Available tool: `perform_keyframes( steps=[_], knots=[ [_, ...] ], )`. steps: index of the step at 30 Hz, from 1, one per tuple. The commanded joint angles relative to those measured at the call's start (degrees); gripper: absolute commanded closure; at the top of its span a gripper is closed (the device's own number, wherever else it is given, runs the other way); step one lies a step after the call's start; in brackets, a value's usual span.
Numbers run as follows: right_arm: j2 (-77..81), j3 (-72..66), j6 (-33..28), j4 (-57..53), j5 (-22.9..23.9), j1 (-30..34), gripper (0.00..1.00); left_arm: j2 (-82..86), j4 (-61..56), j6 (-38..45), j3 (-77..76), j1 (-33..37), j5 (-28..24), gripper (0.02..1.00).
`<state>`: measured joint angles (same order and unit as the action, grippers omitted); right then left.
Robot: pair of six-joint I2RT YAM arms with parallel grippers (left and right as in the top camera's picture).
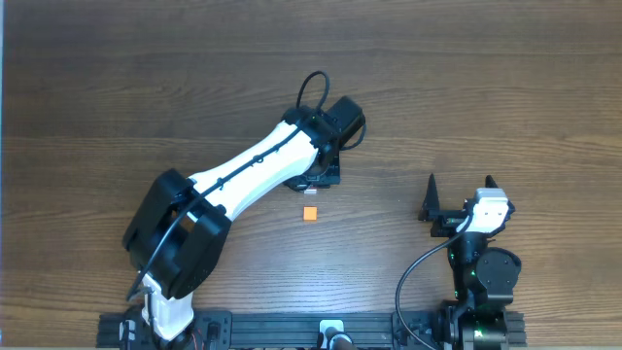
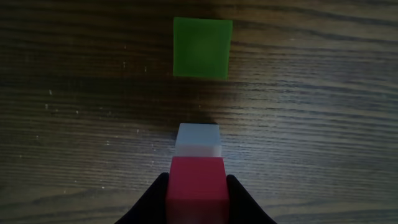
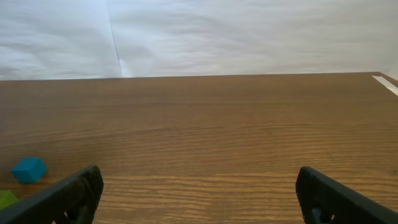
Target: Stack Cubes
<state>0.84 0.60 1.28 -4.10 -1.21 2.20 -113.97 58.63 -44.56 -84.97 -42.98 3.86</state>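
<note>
Over mid-table, what's the left gripper [image 1: 319, 178] got hold of? From the top view the arm covers it, all I can make out is a lone orange cube [image 1: 310, 214] on the table [image 1: 146, 78] just on the base side of it, not touching. —cubefan

Its wrist view sorts that out lol. Fingers [image 2: 155, 194] are pinched on a red cube [image 2: 196, 190], one dark finger flat on each side, closed only as far as the cube lets them. Right past the red cube sits a pale cube [image 2: 199, 140], lined up with it. Can't tell whether red rests on top of it or hangs just above. Green cube [image 2: 202, 48] lies further out along the same line, well apart from both, flat on the wood. —armwatcher

And the right gripper [image 1: 460, 185]? —cubefan

Down near its own base on the right, well away from all that. Jaws spread wide, nothing between them. Its wrist view catches a blue cube [image 3: 28, 168] out on the table ahead, toward the left arm's side. Can't say if that's the same one as the pale cube. —armwatcher
</note>
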Motion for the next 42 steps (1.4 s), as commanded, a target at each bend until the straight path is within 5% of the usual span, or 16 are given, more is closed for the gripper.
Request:
perform_keyframes(
  steps=[1, 42],
  knots=[
    [-0.50, -0.31, -0.07, -0.07, -0.46, -0.37, 0.007, -1.33, -0.13, 0.66, 0.00, 0.04, -0.09, 0.980],
    [-0.52, -0.31, -0.07, -0.07, -0.46, -0.37, 0.007, -1.33, -1.44, 0.66, 1.20, 0.50, 0.59, 0.945]
  ],
)
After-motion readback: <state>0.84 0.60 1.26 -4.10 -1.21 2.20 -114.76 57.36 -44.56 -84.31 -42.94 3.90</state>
